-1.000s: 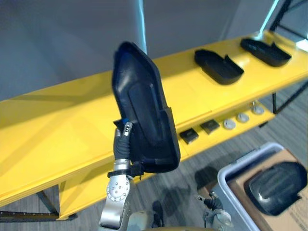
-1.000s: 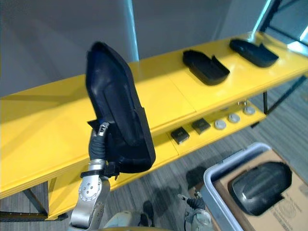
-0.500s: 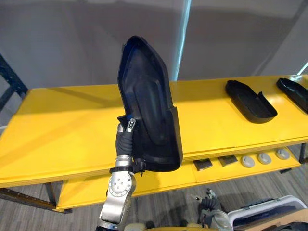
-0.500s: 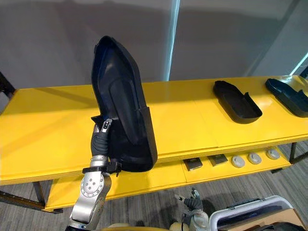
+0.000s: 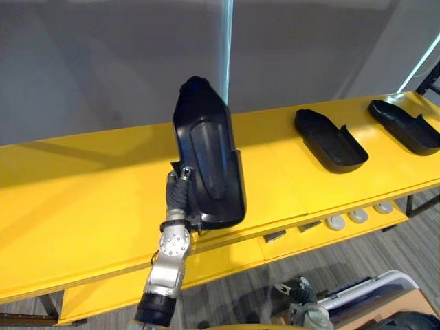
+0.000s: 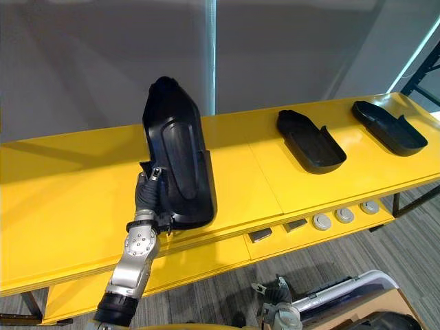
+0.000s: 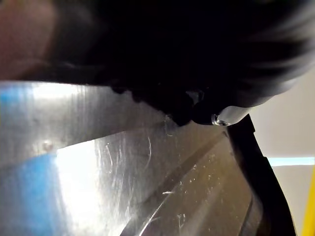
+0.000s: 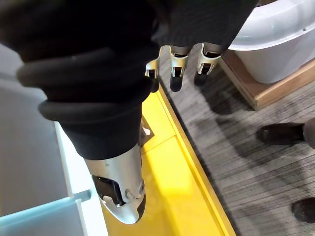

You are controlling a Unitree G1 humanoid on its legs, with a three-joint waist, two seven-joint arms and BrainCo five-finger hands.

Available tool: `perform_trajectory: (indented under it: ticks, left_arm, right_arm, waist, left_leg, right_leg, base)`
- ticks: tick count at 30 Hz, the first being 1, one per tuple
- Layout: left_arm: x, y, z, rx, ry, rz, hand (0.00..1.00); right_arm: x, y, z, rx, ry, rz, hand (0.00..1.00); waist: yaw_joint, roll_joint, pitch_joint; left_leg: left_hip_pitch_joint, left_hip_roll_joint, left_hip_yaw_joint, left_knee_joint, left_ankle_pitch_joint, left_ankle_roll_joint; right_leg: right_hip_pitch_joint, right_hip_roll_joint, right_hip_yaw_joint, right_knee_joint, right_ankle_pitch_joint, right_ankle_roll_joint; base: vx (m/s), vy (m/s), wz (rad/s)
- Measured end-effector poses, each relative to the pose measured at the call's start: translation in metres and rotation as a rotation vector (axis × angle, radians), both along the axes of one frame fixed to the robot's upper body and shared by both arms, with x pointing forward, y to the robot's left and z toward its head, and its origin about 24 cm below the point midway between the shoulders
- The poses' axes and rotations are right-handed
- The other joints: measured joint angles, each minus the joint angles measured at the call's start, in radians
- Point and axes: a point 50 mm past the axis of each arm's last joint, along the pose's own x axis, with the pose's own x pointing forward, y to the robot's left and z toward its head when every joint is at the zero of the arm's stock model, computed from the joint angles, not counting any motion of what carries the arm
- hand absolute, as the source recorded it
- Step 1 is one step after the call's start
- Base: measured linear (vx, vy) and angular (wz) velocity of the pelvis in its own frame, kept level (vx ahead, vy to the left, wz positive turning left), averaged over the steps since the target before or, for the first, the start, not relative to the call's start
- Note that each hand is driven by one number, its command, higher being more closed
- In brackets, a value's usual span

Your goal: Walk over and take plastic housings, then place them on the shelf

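Left hand (image 5: 180, 191) grasps the lower edge of a black housing (image 5: 206, 158), held upright over the yellow shelf (image 5: 82, 192). Toward 2 o'clock, 2 others lie on it: a nearer housing (image 5: 330, 141) and an end housing (image 5: 405, 127). Right hand (image 8: 178, 56) hangs relaxed at 5 o'clock, holding nothing.

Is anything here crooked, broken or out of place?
Only one thing stands out: the black housing in the left hand stands on end, slightly tilted, over the yellow shelf, while two other housings lie flat on it farther right. That looks like mid-placement, not a fault. Nothing looks spilled or broken.
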Motion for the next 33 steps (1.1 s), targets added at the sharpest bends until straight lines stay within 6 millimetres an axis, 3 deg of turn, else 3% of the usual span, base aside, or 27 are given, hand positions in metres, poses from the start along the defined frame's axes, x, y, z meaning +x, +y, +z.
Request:
perform_trajectory:
  ticks: [7, 18, 19, 25, 33]
  left_arm:
    - [0.02, 0.024, -0.001, 0.037, 0.057, 0.136, 1.0]
    - [0.044, 0.04, 0.003, -0.003, 0.106, 0.202, 1.0]
    - [0.045, 0.041, 0.004, -0.002, 0.108, 0.203, 0.0]
    - [0.054, 0.053, 0.007, -0.03, 0.13, 0.239, 0.0]
    - [0.067, 0.059, 0.021, -0.057, 0.117, 0.249, 0.0]
  right_arm:
    - [0.0, -0.007, 0.001, -0.029, 0.004, 0.021, 0.0]
    - [0.001, -0.005, 0.001, -0.026, 0.004, 0.069, 0.0]
    - [0.001, -0.005, 0.001, -0.026, 0.003, 0.07, 0.0]
    - [0.008, -0.005, 0.003, -0.025, -0.015, 0.074, 0.0]
    - [0.019, -0.004, 0.007, -0.026, -0.043, 0.08, 0.0]
  waist:
    - [-0.012, -0.006, 0.005]
    - [-0.04, -0.019, 0.011]
    - [-0.041, -0.019, 0.011]
    - [-0.063, -0.02, 0.012]
    - [-0.065, -0.025, 0.032]
  left_leg:
    - [0.0, -0.006, 0.001, -0.097, 0.072, -0.025]
    - [-0.014, -0.004, 0.01, -0.104, 0.08, -0.033]
    - [-0.015, -0.004, 0.011, -0.104, 0.08, -0.033]
    - [-0.02, -0.005, 0.018, -0.097, 0.084, -0.027]
    - [-0.017, -0.008, 0.013, -0.097, 0.084, -0.026]
  right_leg:
    - [-0.034, 0.004, 0.019, -0.039, 0.042, -0.002]
    - [-0.045, 0.006, 0.027, -0.057, 0.045, 0.0]
    - [-0.046, 0.006, 0.028, -0.057, 0.046, 0.001]
    - [-0.055, 0.006, 0.032, -0.054, 0.067, -0.005]
    - [-0.052, 0.004, 0.031, -0.054, 0.067, -0.006]
  base:
    - [-0.17, -0.011, -0.05]
    - [-0.04, 0.002, -0.04]
    - [0.04, 0.016, -0.05]
    - [0.07, 0.02, -0.05]
    - [0.01, 0.009, 0.0]
